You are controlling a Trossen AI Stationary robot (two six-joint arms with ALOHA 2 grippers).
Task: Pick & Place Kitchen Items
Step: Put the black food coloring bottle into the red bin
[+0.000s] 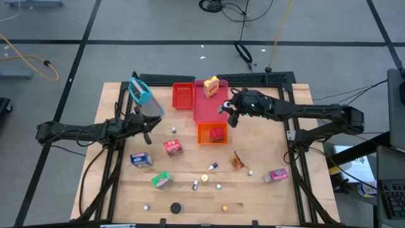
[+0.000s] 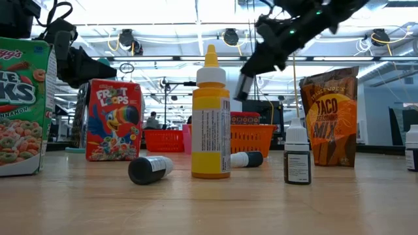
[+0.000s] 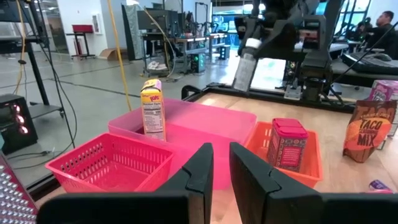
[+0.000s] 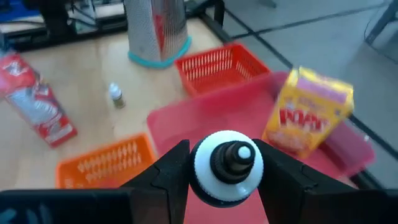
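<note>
My right gripper [image 1: 226, 114] hangs over the pink tray [image 1: 201, 113], shut on a small bottle [image 4: 227, 163] with a white cap. The low view shows the bottle [image 2: 243, 85] high above the table. A yellow box [image 1: 211, 87] stands upright in the pink tray's far end. A red box [image 1: 217, 133] stands in the orange tray [image 1: 204, 134]. Other kitchen items lie loose on the table nearer the front. My left gripper [image 3: 221, 180] waits level at the left, near the mesh grater [image 1: 144, 101], a narrow gap between its fingers and nothing in it. My right gripper pinches the small bottle at its white cap [image 4: 205, 168] between its two fingers, one on each side. The fingers slant down from the table's right. The grey body [image 3: 242, 71] hangs below the fingertips, tilted, clear of the pink tray.
A red tray [image 1: 183, 95] sits left of the pink one. Near the front lie a Froot Loops box [image 1: 173, 147], a blue box [image 1: 140, 159], a green box [image 1: 161, 180], a taco mix pouch [image 1: 238, 159], a pink packet [image 1: 275, 175], and small bottles and caps.
</note>
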